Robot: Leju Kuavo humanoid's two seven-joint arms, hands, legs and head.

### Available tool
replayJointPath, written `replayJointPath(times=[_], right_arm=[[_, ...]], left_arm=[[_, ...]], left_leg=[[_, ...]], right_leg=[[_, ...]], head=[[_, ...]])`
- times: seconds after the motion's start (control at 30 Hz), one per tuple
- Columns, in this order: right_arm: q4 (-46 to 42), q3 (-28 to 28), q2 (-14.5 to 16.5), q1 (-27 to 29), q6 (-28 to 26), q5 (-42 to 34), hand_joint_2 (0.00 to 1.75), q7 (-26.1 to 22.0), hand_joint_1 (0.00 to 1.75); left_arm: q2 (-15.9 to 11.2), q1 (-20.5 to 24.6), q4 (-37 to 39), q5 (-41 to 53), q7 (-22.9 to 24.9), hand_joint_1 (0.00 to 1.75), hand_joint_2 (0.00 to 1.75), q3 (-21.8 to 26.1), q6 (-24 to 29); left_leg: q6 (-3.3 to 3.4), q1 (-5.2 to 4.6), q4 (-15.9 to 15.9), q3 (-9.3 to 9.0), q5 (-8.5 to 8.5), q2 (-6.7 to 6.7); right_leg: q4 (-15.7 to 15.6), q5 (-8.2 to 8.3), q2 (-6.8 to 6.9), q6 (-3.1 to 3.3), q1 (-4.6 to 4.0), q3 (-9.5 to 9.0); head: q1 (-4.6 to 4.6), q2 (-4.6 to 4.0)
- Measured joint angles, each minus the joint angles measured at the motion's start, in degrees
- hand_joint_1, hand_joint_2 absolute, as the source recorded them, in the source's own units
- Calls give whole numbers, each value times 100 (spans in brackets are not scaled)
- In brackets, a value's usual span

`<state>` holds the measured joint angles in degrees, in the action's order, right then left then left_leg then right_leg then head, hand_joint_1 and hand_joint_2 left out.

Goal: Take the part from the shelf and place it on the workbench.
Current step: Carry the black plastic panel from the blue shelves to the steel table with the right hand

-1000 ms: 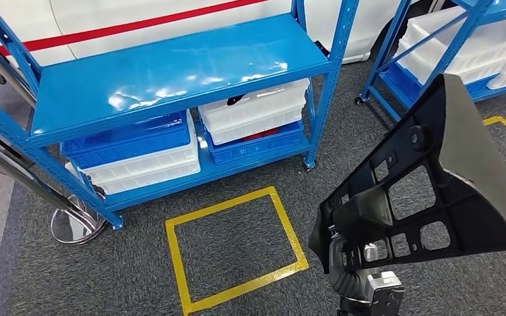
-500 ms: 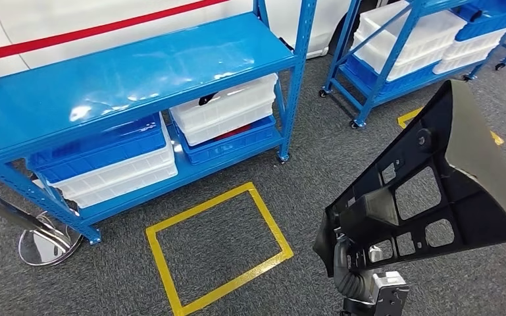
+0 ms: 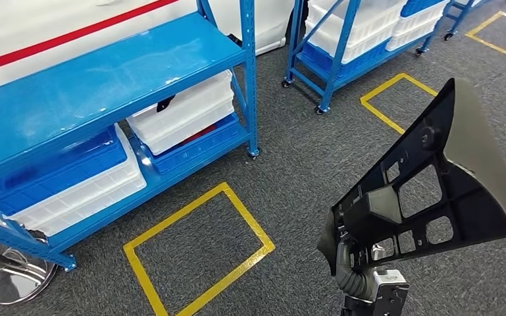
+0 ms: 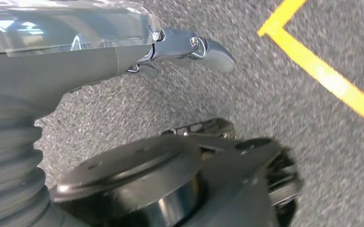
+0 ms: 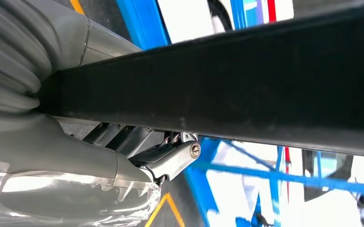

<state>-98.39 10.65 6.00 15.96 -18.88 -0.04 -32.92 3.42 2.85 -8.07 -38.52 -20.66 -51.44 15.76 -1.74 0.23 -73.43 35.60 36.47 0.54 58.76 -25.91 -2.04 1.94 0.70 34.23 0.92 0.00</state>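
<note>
The part (image 3: 434, 191) is a large black plastic panel with cut-out windows and a grey-beige face. It stands tilted at the lower right of the head view. My right hand (image 3: 347, 266) grips it from below at its lower left corner. In the right wrist view the part (image 5: 246, 85) crosses as a dark bar, with my right hand (image 5: 123, 161) wrapped around it. My left hand (image 4: 75, 52) hangs over the grey carpet holding nothing, one fingertip (image 4: 213, 49) stretched out.
A blue shelf (image 3: 92, 99) stands at upper left, with white crates (image 3: 184, 112) and a blue crate (image 3: 46, 178) on its lower level. A second blue rack (image 3: 342, 39) holds white bins at the top. Yellow tape squares (image 3: 197, 250) (image 3: 395, 99) mark the carpet. A chrome base (image 3: 13, 283) sits at lower left.
The whole picture has slid left as the camera turned right; the second rack and another yellow square have come further into view. The part stays gripped in my right hand.
</note>
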Motion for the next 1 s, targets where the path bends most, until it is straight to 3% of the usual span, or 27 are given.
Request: replayJointPath(times=[0.07,0.13,0.2,0.23,0.27,0.3,0.33,0.4,0.47,0.5,0.53,0.6,0.67,0.7,0.77,0.8,0.87,0.93,0.97,1.0], right_arm=[[10,-3,15,-1,0,6,175,5,175],[10,-4,31,-7,1,9,175,8,175],[10,-5,48,-8,2,11,175,9,175],[10,-6,52,-3,2,12,175,9,175],[10,-7,55,5,2,15,175,9,175],[10,-8,55,8,2,21,175,9,175],[10,-9,55,3,2,28,175,10,175],[13,-9,55,-11,2,45,175,14,175],[31,-9,56,-12,2,54,175,21,175],[42,-10,55,-8,2,55,175,27,175],[50,-11,55,-6,2,55,175,33,175],[56,-13,55,-9,3,55,175,43,175],[55,-13,56,-18,9,55,175,48,175],[55,-13,56,-20,12,55,175,49,175],[56,-13,58,-11,15,56,175,55,175],[56,-11,61,-9,14,57,175,56,175],[56,-5,72,-20,10,60,175,60,175],[58,3,85,-32,7,61,175,61,175],[63,7,91,-32,7,61,175,62,175],[68,8,93,-30,7,61,175,63,175]], left_arm=[[1,-1,0,-1,17,0,175,-17,-19],[-7,-7,3,-3,24,0,175,-27,-22],[-13,0,7,-4,26,0,175,-30,-22],[-12,12,7,-4,26,0,175,-31,-23],[-9,24,7,-2,28,0,175,-34,-24],[-7,28,7,2,32,0,175,-38,-25],[-5,27,7,10,38,0,175,-46,-26],[-3,16,7,31,53,0,175,-75,-26],[-3,11,7,59,70,0,175,-109,-24],[-2,12,7,71,79,0,175,-120,-21],[1,15,7,80,87,0,175,-131,-19],[7,21,7,90,106,0,175,-155,-13],[11,28,7,98,124,0,175,-193,2],[13,33,7,100,132,0,175,-213,10],[16,51,7,102,148,0,175,-246,19],[18,60,7,102,156,0,175,-257,23],[19,62,7,102,169,0,175,-272,39],[18,46,7,98,174,0,175,-283,61],[18,45,7,96,174,0,175,-291,69],[18,49,7,93,175,0,175,-301,76]], left_leg=[[38,0,606,-256,-428,-94],[110,2,1321,-548,-738,-365],[167,-7,1583,-631,-775,-505],[190,-15,1623,-635,-789,-457],[215,-5,1659,-646,-816,-385],[247,5,1706,-661,-854,-318],[281,15,1753,-671,-889,-237],[328,8,1794,-668,-915,-80],[341,-8,1788,-653,-907,88],[336,-11,1784,-652,-900,167],[326,-11,1777,-657,-885,243],[282,-17,1753,-687,-838,374],[218,-44,1723,-712,-776,485],[186,-57,1720,-734,-753,540],[129,-57,1722,-779,-710,623],[101,-45,1680,-784,-662,568],[56,-10,1272,-608,-416,291],[31,11,459,-192,-74,54],[21,17,119,9,11,13],[14,23,-31,128,-24,-4]], right_leg=[[13,6,-158,-9,-1,-13],[24,25,-298,-46,-1,2],[24,69,-422,-125,23,65],[14,98,-487,-174,35,93],[17,110,-479,-213,40,115],[65,74,-379,-241,28,148],[215,-33,-230,-262,12,222],[832,-398,76,-290,2,514],[1459,-643,149,-328,29,796],[1527,-620,166,-343,42,809],[1362,-497,198,-353,51,698],[584,-192,410,-336,42,239],[39,-81,622,-272,8,-73],[-30,-108,656,-236,-14,-107],[-42,-104,522,-178,-13,-109],[-59,-100,458,-149,0,-121],[-92,-96,331,-88,33,-153],[-92,-118,193,-47,25,-173],[-90,-131,111,-39,21,-188],[-87,-147,23,-40,18,-210]], head=[[0,0],[-3,0],[-4,0],[-3,0],[-5,0],[-13,0],[-21,0],[-36,0],[-37,0],[-37,0],[-38,0],[-38,0],[-34,0],[-32,0],[-31,0],[-31,0],[-26,0],[-23,0],[-24,0],[-24,0]])
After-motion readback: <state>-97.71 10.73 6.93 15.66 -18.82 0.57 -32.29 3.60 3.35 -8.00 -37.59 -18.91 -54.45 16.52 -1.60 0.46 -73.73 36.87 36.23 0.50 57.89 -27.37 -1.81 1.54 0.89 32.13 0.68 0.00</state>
